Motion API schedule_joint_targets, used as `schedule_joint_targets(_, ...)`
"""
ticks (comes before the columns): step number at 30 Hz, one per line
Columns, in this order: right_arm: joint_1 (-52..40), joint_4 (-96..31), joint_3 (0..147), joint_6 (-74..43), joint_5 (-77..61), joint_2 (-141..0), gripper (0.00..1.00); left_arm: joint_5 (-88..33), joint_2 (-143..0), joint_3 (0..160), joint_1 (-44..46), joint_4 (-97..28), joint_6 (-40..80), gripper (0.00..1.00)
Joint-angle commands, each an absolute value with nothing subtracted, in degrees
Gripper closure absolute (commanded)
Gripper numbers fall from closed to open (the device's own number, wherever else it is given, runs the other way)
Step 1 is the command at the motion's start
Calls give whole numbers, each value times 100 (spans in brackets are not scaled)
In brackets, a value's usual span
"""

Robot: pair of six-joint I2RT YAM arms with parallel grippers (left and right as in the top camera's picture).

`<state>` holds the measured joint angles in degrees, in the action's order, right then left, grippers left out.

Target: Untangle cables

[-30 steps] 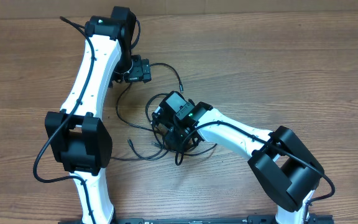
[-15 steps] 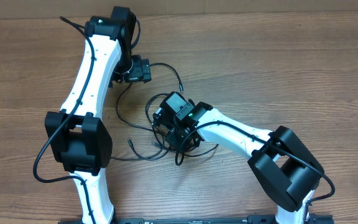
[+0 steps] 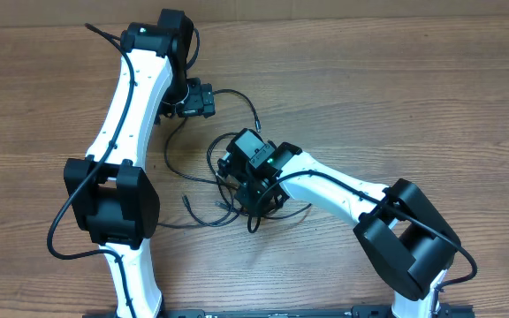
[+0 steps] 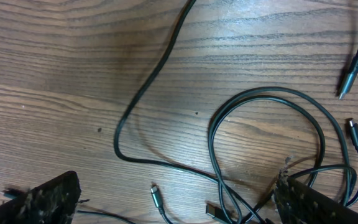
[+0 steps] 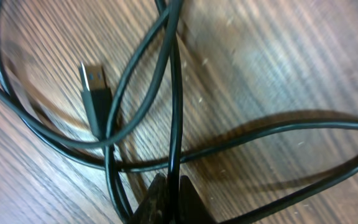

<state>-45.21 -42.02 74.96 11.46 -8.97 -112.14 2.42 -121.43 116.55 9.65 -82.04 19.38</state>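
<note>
Several thin black cables (image 3: 203,210) lie tangled in loose loops on the wooden table. My right gripper (image 3: 247,183) is down in the tangle and is shut on one cable strand (image 5: 174,93), pinched between its fingertips (image 5: 171,194). A black USB plug (image 5: 94,87) lies beside it. My left gripper (image 3: 203,99) hovers at the far end of the tangle, open and empty. Its fingers (image 4: 179,200) are spread wide over cable loops (image 4: 229,106). A small silvery plug tip (image 4: 157,198) lies between them and another plug (image 4: 347,78) lies at the right.
One cable end (image 3: 256,115) runs out from the left gripper toward the table's middle. The arms' thicker black wires (image 3: 60,230) run along each arm. Bare wood (image 3: 414,97) lies to the right and at the back.
The right gripper has shifted very slightly with its cable strand. The left arm has not moved.
</note>
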Motion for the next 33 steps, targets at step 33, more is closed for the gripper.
schedule_joint_targets(33,-3426,-2405,8112,-2351,-1544,-8530,96,301,-12215,11636,976,-8200,1994,0)
